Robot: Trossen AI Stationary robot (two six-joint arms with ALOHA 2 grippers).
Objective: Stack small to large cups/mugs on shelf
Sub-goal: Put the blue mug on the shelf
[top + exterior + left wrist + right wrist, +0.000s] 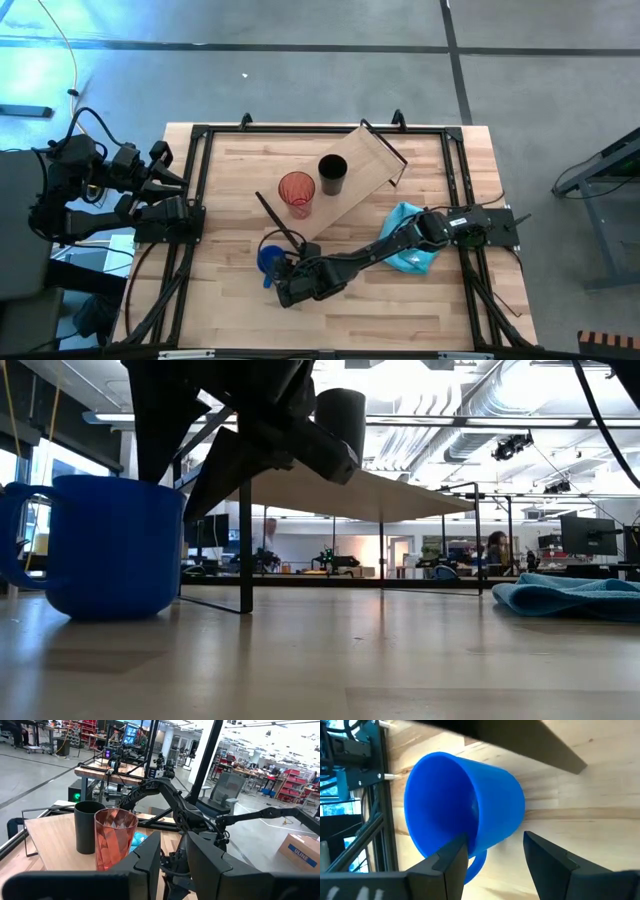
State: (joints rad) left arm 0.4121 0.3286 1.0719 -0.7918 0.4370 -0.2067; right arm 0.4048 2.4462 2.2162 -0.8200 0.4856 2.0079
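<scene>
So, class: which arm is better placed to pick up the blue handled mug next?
Right. Its open hand is already at the blue handled mug; the left hand waits at the table's left edge.

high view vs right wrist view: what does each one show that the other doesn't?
Only the high view: the orange tumbler and black cup standing on the shelf, the light blue cloth, and the left gripper parked at the table's left edge. Only the right wrist view: the mug's hollow inside and the right gripper open, one finger at the rim. Both: the blue mug on the table.
</scene>
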